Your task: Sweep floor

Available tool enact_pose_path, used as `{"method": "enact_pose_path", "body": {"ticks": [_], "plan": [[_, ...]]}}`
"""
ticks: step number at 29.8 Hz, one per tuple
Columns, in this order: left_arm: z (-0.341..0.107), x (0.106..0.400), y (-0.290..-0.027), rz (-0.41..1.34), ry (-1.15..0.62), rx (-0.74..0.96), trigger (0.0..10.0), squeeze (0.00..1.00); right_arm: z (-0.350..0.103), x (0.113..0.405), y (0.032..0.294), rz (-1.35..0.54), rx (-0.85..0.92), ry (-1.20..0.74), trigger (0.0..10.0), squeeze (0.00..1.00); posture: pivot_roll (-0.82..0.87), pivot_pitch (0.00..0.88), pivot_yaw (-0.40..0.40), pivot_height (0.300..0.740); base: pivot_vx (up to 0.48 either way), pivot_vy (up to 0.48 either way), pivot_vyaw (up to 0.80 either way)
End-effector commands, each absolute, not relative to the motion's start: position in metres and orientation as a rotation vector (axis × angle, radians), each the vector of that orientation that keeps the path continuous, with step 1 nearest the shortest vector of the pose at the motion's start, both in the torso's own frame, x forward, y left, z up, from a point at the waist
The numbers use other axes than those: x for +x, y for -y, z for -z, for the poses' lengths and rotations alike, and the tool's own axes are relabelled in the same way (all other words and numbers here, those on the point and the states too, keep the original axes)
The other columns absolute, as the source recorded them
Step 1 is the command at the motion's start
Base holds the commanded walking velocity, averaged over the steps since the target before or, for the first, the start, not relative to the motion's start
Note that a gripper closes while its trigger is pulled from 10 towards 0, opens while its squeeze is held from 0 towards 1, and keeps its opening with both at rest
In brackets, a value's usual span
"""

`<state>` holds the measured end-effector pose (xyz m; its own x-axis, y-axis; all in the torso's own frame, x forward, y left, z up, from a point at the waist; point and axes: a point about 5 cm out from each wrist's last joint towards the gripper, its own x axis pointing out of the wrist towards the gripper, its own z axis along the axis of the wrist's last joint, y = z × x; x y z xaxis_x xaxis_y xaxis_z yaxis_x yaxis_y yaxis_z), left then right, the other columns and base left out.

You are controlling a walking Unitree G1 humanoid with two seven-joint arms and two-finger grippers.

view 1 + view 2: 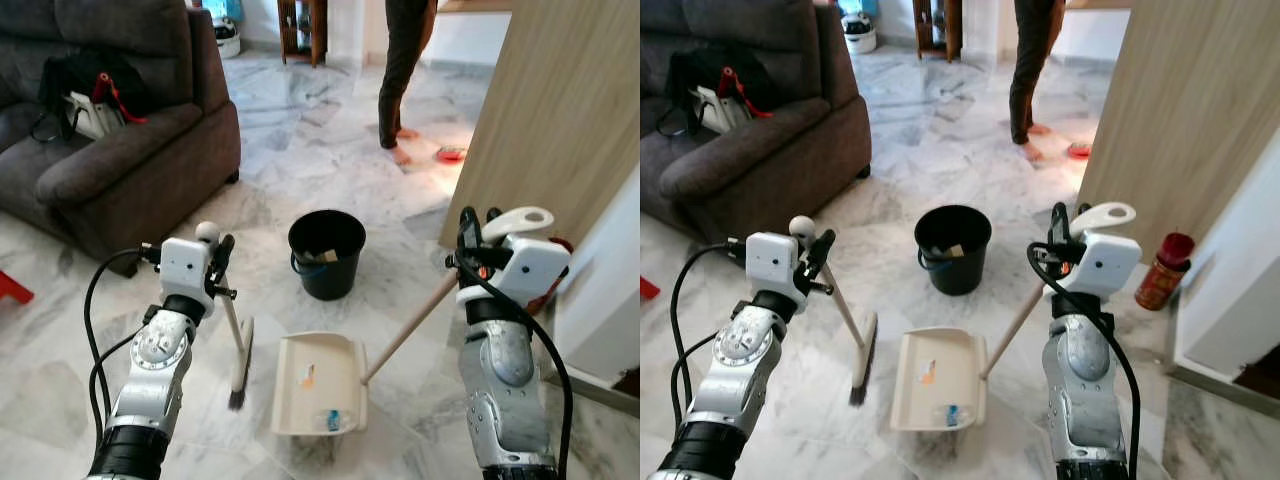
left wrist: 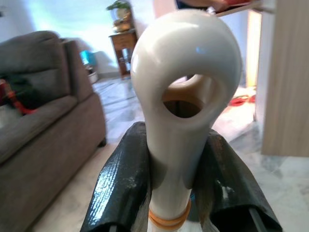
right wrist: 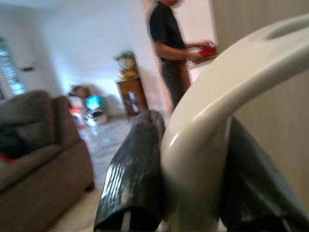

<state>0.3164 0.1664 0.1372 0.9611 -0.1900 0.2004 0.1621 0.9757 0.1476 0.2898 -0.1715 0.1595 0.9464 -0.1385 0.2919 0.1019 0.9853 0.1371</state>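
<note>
My left gripper [image 1: 220, 252] is shut on the cream handle of a small broom [image 1: 240, 362], whose dark bristles touch the marble floor left of the dustpan. In the left wrist view the broom handle [image 2: 186, 96] sits clamped between the black fingers [image 2: 120, 186]. My right gripper [image 1: 478, 228] is shut on the long handle of a cream dustpan [image 1: 318, 385], which is held just above the floor between my arms with a few scraps in it. The right wrist view has the dustpan handle [image 3: 217, 125] between the fingers [image 3: 133, 179].
A black bucket [image 1: 327, 252] stands just beyond the dustpan. A grey sofa [image 1: 120, 140] with a bag on it fills the left. A wooden panel [image 1: 560, 110] and a red canister [image 1: 1162, 270] are on the right. A person's legs [image 1: 400, 80] stand farther back.
</note>
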Motion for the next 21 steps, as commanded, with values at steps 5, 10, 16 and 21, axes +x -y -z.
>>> {"method": "enact_pose_path", "body": {"ticks": [5,10,16,21], "plan": [[-0.153,0.319,-0.172,0.157,0.287,0.151,10.0,0.0,-0.179,0.29,0.163,0.092,0.134,0.389,10.0,0.0,-0.04,0.017,0.058,0.74,0.376,0.0,0.0],[-0.154,0.319,-0.174,0.149,0.287,0.151,10.0,0.0,-0.182,0.291,0.163,0.086,0.136,0.394,10.0,0.0,-0.04,0.024,0.053,0.74,0.374,0.0,0.0],[-0.152,0.319,-0.173,0.147,0.284,0.146,10.0,0.0,-0.19,0.292,0.164,0.087,0.124,0.423,10.0,0.0,-0.05,0.029,0.052,0.74,0.374,0.0,0.0],[-0.153,0.319,-0.173,0.144,0.288,0.146,10.0,0.0,-0.222,0.289,0.163,0.106,0.135,0.549,10.0,0.0,-0.05,0.027,0.05,0.74,0.376,0.0,0.0]]}}
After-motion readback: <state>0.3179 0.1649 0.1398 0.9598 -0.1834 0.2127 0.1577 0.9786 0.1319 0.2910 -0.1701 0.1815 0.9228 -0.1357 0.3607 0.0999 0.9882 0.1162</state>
